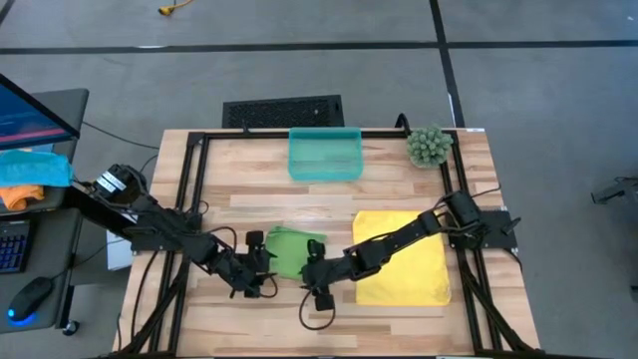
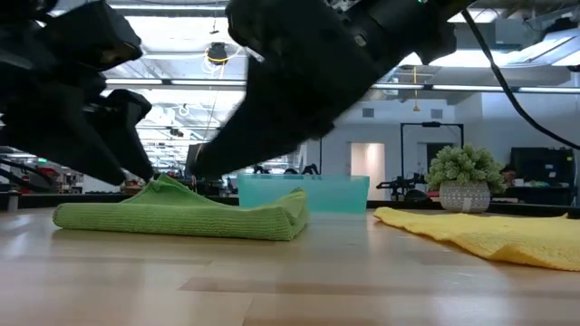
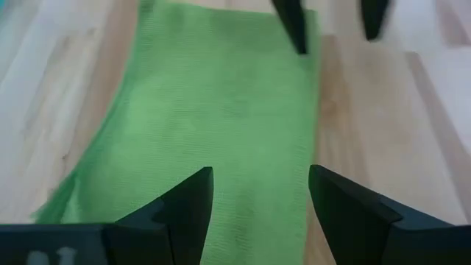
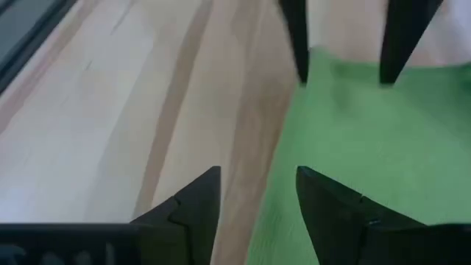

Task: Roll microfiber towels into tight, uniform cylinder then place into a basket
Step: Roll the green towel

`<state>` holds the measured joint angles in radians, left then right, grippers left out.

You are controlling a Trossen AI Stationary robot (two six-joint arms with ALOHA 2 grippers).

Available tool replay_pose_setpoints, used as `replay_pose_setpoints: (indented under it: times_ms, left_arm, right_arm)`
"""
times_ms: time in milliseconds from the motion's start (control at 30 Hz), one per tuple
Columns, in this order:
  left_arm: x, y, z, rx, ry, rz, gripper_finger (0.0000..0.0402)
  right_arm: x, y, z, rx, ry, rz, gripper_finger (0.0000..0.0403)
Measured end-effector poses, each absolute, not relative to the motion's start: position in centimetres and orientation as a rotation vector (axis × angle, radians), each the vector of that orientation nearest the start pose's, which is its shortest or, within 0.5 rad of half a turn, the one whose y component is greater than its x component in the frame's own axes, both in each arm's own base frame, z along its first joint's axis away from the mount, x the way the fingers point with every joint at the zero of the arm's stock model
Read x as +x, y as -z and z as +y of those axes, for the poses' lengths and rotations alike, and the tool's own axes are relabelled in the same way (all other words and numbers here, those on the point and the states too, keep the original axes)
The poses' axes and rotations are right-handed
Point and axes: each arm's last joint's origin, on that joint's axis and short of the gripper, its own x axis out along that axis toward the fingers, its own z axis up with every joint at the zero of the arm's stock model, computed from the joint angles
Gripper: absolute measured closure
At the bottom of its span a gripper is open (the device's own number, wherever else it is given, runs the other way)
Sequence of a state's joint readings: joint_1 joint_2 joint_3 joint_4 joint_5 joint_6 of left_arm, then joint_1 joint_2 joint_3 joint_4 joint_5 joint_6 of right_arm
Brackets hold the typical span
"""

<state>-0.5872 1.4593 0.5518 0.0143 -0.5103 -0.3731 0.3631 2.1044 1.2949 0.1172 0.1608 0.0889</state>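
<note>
Materials and surface finishes on the work table.

A pale wooden table top (image 1: 329,199), smooth with a faint sheen and visible grain, is edged by a matt black metal frame (image 1: 199,137). A folded green towel (image 1: 291,251) of soft, finely looped, matt cloth is seen at 6 o'clock; a like-textured yellow towel (image 1: 407,259) is spread at 4 o'clock. A translucent teal plastic basket (image 1: 325,154), smooth and slightly glossy, is shown at 12 o'clock. Matt black fingers, seemingly hard plastic, are borne by the left gripper (image 3: 260,193) and right gripper (image 4: 257,188).
</note>
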Motion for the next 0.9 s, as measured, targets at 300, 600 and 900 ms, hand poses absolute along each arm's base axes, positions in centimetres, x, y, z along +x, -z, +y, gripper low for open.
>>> replay_pose_setpoints:
  times_ms: [300,600,900]
  left_arm:
    - [21.6,-13.7,-12.1,0.061,-0.096,0.757,0.0185]
    - [21.6,-13.7,-12.1,0.020,-0.108,0.755,0.0185]
    - [22.7,-12.1,-12.9,-0.004,-0.060,0.740,0.0245]
  right_arm:
    - [42.2,-13.1,13.6,-0.011,-0.084,0.651,0.0296]
    - [42.2,-13.1,13.8,-0.004,-0.112,0.656,0.0393]
    - [42.3,-13.2,13.9,0.010,-0.111,0.641,0.0378]
